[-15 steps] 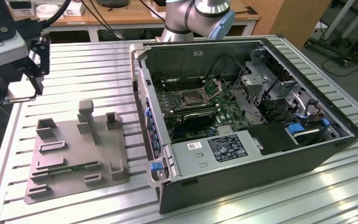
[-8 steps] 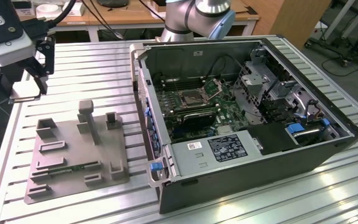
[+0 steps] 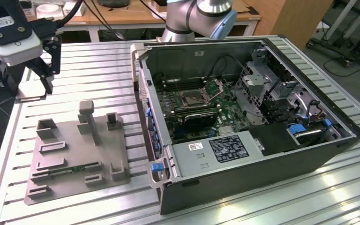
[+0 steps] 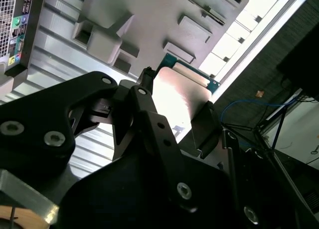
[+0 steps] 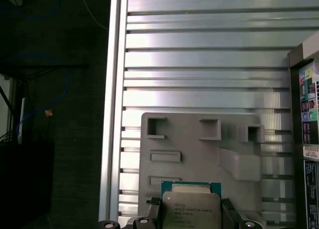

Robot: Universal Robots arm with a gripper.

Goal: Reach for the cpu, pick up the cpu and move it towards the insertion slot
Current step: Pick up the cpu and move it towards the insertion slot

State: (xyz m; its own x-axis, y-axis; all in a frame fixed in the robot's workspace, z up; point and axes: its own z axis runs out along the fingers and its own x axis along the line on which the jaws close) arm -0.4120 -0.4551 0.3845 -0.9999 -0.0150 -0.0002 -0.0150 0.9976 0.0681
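Note:
The cpu [image 5: 191, 205], a small square chip with a pale metal top and a green edge, sits between my gripper's [image 5: 192, 216] dark fingers [image 5: 155, 210] in the first wrist view. In the second wrist view its shiny top [image 4: 180, 94] is clamped by the gripper [image 4: 177, 114], above the grey fixture plate [image 4: 164, 15]. In the exterior view the gripper [image 3: 45, 75] hangs high at the far left, beyond the fixture plate [image 3: 73, 150]. The insertion slot [image 3: 191, 97], a silver-framed socket with its hinged plate raised, lies on the green motherboard inside the open case, well to the exterior view's right.
The open computer case [image 3: 249, 117] takes up the exterior view's right half of the ribbed metal table [image 3: 92, 70]. A thin green memory strip [image 3: 73, 169] lies in the fixture plate. Posts stand up from the fixture [image 3: 87, 117]. The table's edge [image 5: 113, 114] runs beside the fixture.

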